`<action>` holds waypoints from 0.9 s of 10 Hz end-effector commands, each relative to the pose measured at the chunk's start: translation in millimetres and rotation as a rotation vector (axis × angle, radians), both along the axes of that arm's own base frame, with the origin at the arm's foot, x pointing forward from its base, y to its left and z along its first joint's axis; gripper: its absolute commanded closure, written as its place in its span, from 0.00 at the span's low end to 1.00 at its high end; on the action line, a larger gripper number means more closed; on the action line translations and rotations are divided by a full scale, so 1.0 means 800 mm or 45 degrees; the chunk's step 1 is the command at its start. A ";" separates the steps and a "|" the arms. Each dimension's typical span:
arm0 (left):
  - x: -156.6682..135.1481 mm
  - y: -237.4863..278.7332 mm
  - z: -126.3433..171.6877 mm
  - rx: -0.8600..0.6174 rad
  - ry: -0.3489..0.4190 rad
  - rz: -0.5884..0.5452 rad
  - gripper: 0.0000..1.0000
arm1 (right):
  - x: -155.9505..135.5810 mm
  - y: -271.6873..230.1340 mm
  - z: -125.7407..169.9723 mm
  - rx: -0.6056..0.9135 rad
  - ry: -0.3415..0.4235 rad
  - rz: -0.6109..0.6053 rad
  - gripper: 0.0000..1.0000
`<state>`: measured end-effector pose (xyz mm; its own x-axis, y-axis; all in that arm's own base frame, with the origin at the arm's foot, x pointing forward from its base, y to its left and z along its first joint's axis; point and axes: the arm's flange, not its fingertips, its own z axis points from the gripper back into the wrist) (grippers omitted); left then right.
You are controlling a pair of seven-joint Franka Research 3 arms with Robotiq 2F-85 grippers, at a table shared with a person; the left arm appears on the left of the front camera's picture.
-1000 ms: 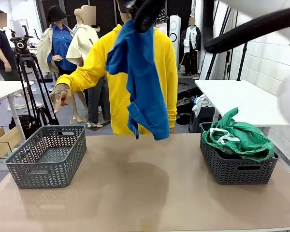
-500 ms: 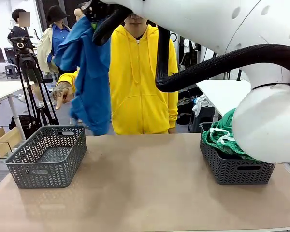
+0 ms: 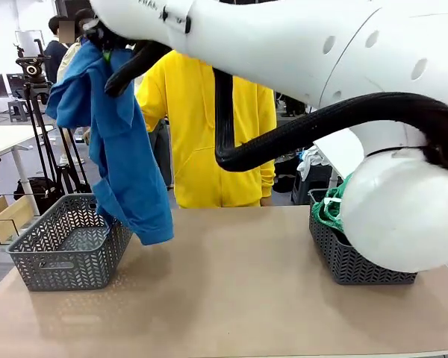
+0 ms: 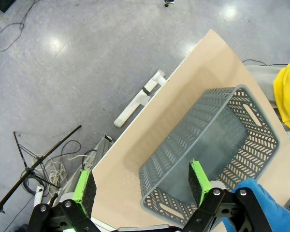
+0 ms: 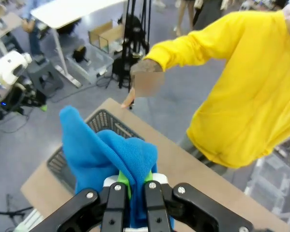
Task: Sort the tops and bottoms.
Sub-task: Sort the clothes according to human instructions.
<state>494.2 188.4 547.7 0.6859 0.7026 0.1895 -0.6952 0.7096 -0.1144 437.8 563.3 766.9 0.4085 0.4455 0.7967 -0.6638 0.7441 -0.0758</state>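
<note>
Bright blue shirt (image 3: 123,149); grey herringbone-pierced basket (image 3: 71,242); green shorts (image 3: 330,209) with white drawstring. Person's hoodie (image 3: 209,127) yellow; tabletop (image 3: 224,291) tan.

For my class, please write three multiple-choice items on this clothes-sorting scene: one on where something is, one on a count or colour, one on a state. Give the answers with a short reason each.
1. Where does the blue shirt hang?
A. Over the left basket, near its right edge
B. Inside the right basket
C. Flat on the table

2. How many grey baskets stand on the table?
A. One
B. Two
C. Three

3. How do the grippers stand?
A. Both open
B. Left gripper shut, right gripper open
C. Left gripper open and empty, right gripper shut on the blue shirt

Answers:
1. A: the front view shows the shirt dangling from above, its hem at that basket's rim.
2. B: one basket at each side of the table.
3. C: the left wrist view shows wide-apart green pads; the right wrist view shows blue cloth pinched between closed fingers.
</note>
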 end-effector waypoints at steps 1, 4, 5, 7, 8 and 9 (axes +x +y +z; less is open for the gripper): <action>-0.001 0.003 0.002 0.020 0.016 -0.004 0.00 | 0.170 0.239 0.176 -0.119 0.051 0.030 1.00; -0.001 0.003 0.002 0.020 0.016 -0.004 0.00 | 0.000 0.000 0.000 0.000 0.000 0.000 1.00; -0.001 0.003 0.002 0.020 0.016 -0.004 0.00 | 0.000 0.000 0.000 0.000 0.000 0.000 1.00; -0.001 0.003 0.002 0.020 0.016 -0.004 0.00 | 0.000 0.000 0.000 0.000 0.000 0.000 1.00; -0.001 0.003 0.002 0.020 0.016 -0.004 0.00 | 0.001 -0.002 0.000 -0.020 0.005 -0.001 1.00; -0.001 0.003 0.002 0.020 0.016 -0.004 0.00 | 0.020 0.021 -0.002 0.009 0.012 0.071 1.00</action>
